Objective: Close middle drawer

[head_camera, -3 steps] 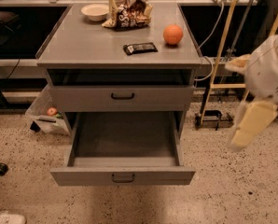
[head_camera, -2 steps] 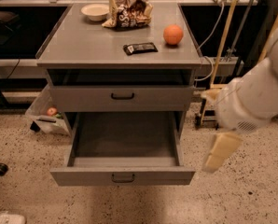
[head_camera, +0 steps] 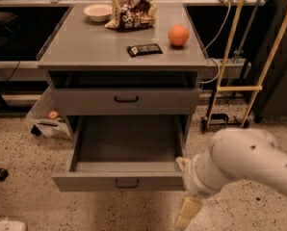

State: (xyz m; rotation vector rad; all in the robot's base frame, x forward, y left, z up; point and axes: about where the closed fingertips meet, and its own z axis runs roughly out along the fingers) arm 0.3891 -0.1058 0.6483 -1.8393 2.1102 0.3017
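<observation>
Middle drawer (head_camera: pixel 85 181) is pulled well out of the cabinet (head_camera: pixel 57 61), low in the view. Its shallow tray is empty and its flat front faces the camera, bar handle (head_camera: pixel 126 183) centred. Judgement: sheet metal on slides, stiff, light with nothing in it, so it should roll in under modest force. No need to grasp the handle. A flat push on the front near the handle looks best, since a shove at one corner could rack it in the slides. Gripper (head_camera: pixel 187 210) sits just off the drawer's right front corner, slightly below the front, on the white arm (head_camera: pixel 244 158) coming in from the right. It's open; nothing visibly held. Upper drawer (head_camera: pixel 85 101) is shut. On the cabinet top: bowl (head_camera: pixel 97 12), snack bag (head_camera: pixel 131 14), dark wrapped bar (head_camera: pixel 144 49), orange (head_camera: pixel 178 35), none in the push path.
</observation>
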